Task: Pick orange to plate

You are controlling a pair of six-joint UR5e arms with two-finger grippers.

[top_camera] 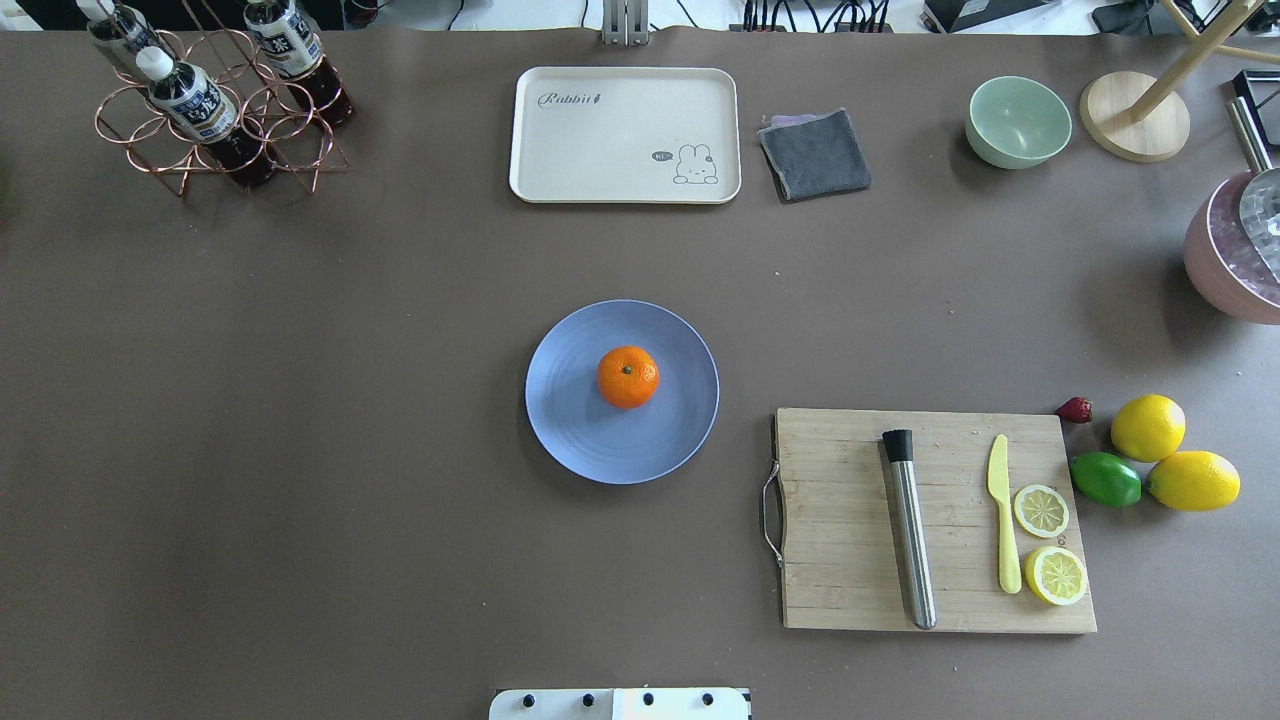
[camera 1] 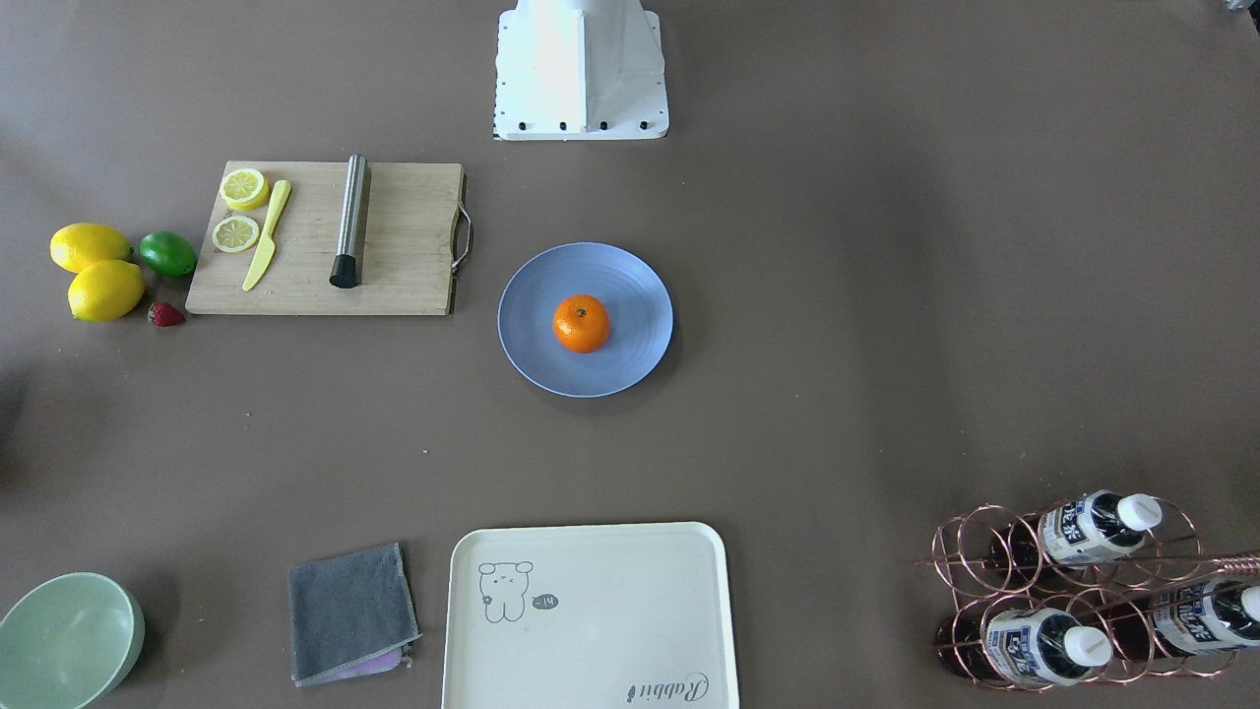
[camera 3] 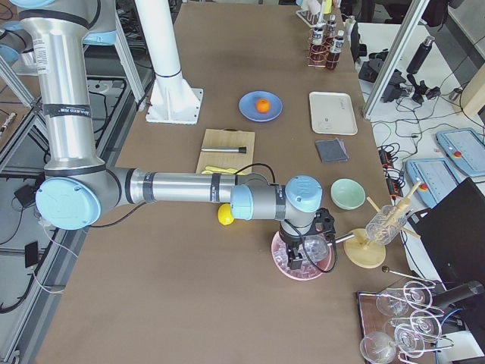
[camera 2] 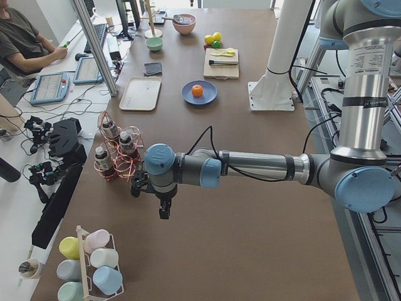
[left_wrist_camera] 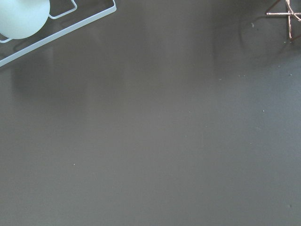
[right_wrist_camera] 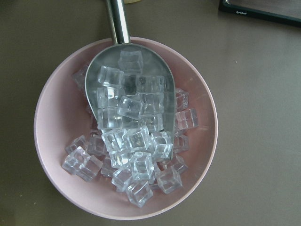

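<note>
2 arms, left arm (camera 2: 257, 166) and right arm (camera 3: 182, 187): silver tubes, pale-blue joint caps (camera 2: 159, 159) (black rings between), white bolted base (camera 1: 581, 74).

A robotics lab: papered worktop (camera 2: 250, 244) among aluminium posts (camera 2: 94, 44); seated operator (camera 2: 22, 37); teach pendants (camera 2: 50, 88); loose cabling.

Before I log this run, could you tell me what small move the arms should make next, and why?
Probably none: the orange already sits near the middle of the plate, with nothing gripping it. Both arms are well away: the left pincer hangs over bare table by the bottle rack, the right pincer above the pink ice bowl. I would leave them parked there.
</note>
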